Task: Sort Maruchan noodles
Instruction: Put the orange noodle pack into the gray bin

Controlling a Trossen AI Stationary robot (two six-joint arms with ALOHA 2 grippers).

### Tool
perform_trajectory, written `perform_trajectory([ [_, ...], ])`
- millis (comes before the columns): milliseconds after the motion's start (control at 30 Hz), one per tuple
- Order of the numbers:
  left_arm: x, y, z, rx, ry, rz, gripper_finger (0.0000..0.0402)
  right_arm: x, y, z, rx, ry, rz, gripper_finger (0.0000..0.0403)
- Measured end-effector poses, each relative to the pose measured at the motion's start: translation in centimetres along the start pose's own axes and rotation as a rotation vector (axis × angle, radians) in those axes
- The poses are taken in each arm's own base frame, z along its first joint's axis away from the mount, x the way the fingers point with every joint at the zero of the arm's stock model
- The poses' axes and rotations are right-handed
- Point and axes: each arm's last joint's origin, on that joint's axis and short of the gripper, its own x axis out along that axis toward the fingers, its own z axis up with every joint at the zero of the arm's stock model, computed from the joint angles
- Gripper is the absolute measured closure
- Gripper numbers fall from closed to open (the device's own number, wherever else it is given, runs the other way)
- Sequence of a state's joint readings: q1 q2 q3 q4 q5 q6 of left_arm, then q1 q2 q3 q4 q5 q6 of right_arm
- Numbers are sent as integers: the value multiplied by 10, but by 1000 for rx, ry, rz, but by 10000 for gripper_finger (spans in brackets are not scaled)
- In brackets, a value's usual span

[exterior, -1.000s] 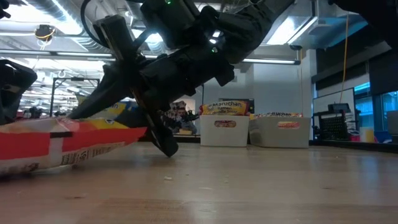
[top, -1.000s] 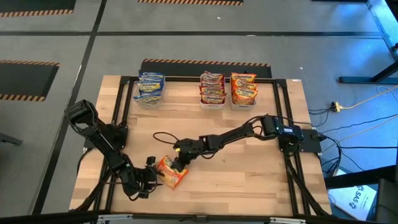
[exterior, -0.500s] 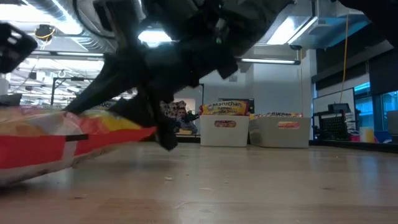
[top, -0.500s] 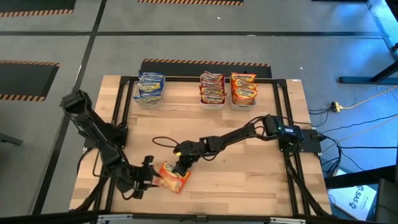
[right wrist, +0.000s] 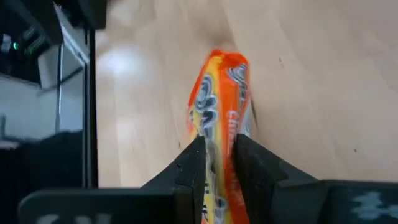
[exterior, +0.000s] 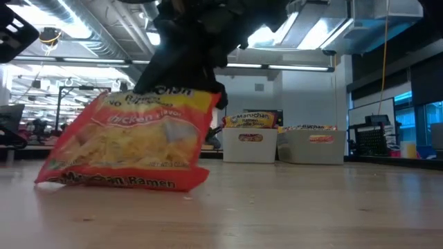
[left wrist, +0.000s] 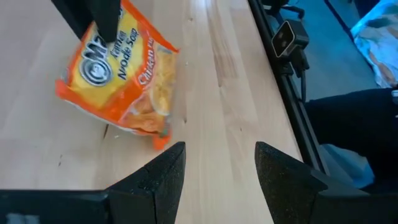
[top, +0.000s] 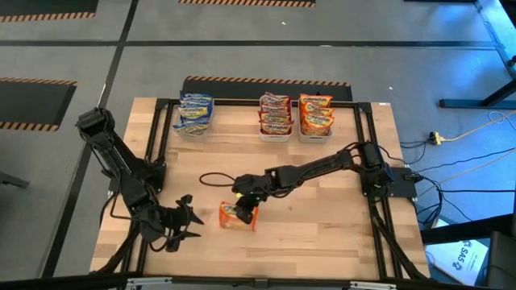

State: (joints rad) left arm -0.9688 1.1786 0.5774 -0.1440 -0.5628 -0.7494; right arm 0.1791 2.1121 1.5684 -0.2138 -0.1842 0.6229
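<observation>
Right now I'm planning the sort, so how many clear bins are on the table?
3, all along the table's far edge: the bin of blue packets apart on the left, then the bin of red packets and the bin of orange packets side by side. None looks hidden.

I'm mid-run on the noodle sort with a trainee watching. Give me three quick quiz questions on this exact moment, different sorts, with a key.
1. True or false: the right pincer is shut on the orange chicken packet.
2. Which bin at the far edge holds the blue packets? A. the left bin B. the middle bin C. the right bin
3. Fill in: the left pincer is open, short of the packet, and holds ______.

Key
1. True: its fingers pinch the packet's upper edge, and the packet stands tilted with its lower edge on the table.
2. A: the middle bin holds red packets, the right one orange.
3. nothing
</observation>
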Motion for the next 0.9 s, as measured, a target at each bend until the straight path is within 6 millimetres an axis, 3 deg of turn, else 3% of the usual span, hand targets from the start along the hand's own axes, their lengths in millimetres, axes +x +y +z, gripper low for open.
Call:
perform_trajectory([
  [300, 0, 0, 2, -11, -35, 18, 214, 5, -4, -4, -44, 42, 5, 327],
  [433, 10, -4, 2, -10, -69, 21, 214, 5, -5, -5, -47, 51, 6, 288],
  [700, 56, -14, 0, -21, -134, -32, 214, 0, -23, 6, -30, 73, 22, 157],
  [900, 96, -22, 3, 12, -127, 25, 214, 8, -53, 7, -14, 107, 9, 136],
])
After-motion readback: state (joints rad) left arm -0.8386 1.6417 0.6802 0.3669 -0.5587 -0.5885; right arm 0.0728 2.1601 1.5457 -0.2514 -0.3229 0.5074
